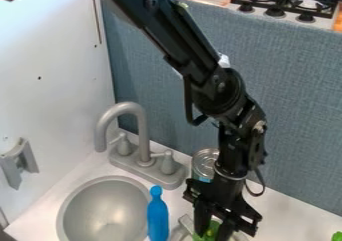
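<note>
hanging down over the white desk (284, 220), the black robot hand (214, 229) is right at a bright green thing (210, 231); i cannot tell whether it grips it or merely surrounds it. at the far left, a grey bracket (28, 158) sits against the white wall (50, 100), probably as a fitting. next comes a round grey sink basin (103, 205), sunk into the desk, with a grey arched faucet (143, 135) behind it, set there so that its spout can serve the bowl. a blue bottle-shaped object (157, 216) is just beside the basin's right rim, its narrow neck away from the camera; i can't tell if it stands or lies. between it and the hand is part of a pale grey object (180, 231), too hidden to name. a round-topped silver can (205, 161) is upright behind the hand, slightly left, near the blue-grey fabric partition (287, 110), which likely screens the work area from the stove (275, 10) beyond.

the green thing lies low in the view, directly at the hand's lower end and partly covered by it. the hand points steeply down, which seems to suit meeting things from above. well apart, at the right edge, is another green object (337, 236).
</note>
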